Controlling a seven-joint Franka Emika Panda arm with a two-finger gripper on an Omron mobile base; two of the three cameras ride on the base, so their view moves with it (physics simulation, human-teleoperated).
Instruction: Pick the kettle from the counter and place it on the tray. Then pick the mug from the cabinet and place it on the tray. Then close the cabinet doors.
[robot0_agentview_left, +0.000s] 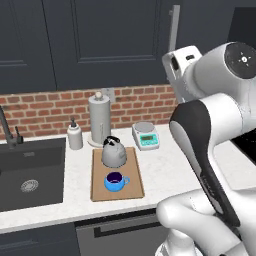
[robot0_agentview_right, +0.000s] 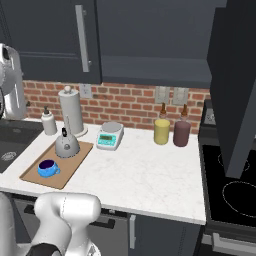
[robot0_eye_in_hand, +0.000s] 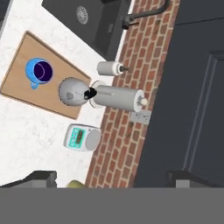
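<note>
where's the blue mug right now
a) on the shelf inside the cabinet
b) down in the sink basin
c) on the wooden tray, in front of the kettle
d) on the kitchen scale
c: the mug sits on the tray, just on the near side of the kettle, which is on the tray too; the hand view shows the two side by side on the board.

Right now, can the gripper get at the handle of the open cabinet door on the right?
Probably yes. The gripper is raised by the closed doors, jaws open and empty. The open cabinet door hangs over the stove, nothing between; its handle isn't visible, though.
</note>
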